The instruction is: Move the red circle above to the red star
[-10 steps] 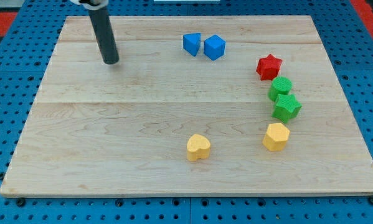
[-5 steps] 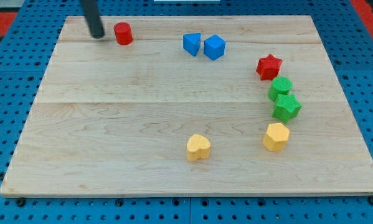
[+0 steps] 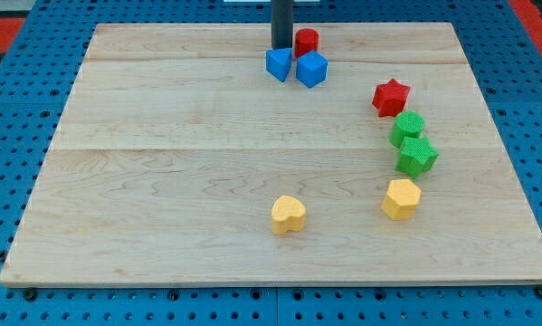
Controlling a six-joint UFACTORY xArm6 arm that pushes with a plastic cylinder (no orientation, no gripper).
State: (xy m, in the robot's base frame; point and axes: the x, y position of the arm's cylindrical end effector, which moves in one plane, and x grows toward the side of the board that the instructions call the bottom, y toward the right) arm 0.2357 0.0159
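The red circle (image 3: 307, 41) sits near the board's top edge, just above the two blue blocks. My tip (image 3: 280, 44) is right at its left side, touching or nearly touching it. The red star (image 3: 390, 96) lies down and to the right of the circle, at the view's right, at the top of a column of blocks.
A blue block (image 3: 278, 64) and a blue cube (image 3: 312, 69) sit directly below the tip and the circle. A green block (image 3: 407, 128) and a green star-like block (image 3: 416, 156) lie below the red star. A yellow hexagon (image 3: 401, 198) and a yellow heart (image 3: 289, 215) sit lower down.
The red circle has slid far to the right along the board's top edge, from the upper left to above the blue blocks. My tip moved right with it.
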